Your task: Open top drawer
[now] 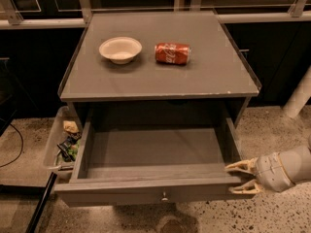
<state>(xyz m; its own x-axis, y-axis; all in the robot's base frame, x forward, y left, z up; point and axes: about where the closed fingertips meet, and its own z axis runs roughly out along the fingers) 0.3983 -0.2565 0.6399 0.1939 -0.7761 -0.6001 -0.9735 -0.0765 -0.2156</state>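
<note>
Surroundings: on the grey tabletop (194, 79) a white bowl (120, 49) stands at 11 o'clock. A red can (172, 53) lies on its side at 12 o'clock, just beside the bowl but not touching it. Both sit well back from the front edge. A clear bin (52, 147) of small clutter hangs at 9 o'clock of the cabinet, just beside the drawer's left wall. A black cable (18, 147) loops on the floor further left, and a pale post (299, 98) stands at 3 o'clock.

Clearance: open speckled floor (272, 130) lies from 3 to 6 o'clock, crossed only by the arm.

Top drawer (155, 147): pulled well out from under the tabletop toward 6 o'clock, grey floor and side walls in full view. The front panel is flat, with a small round knob (164, 196) at centre.

End effector (229, 178): at 4 o'clock, at the right end of the front panel. Its two pale fingers are spread apart, one by the panel's top edge, one lower by its face. Whether they touch the panel cannot be told
</note>
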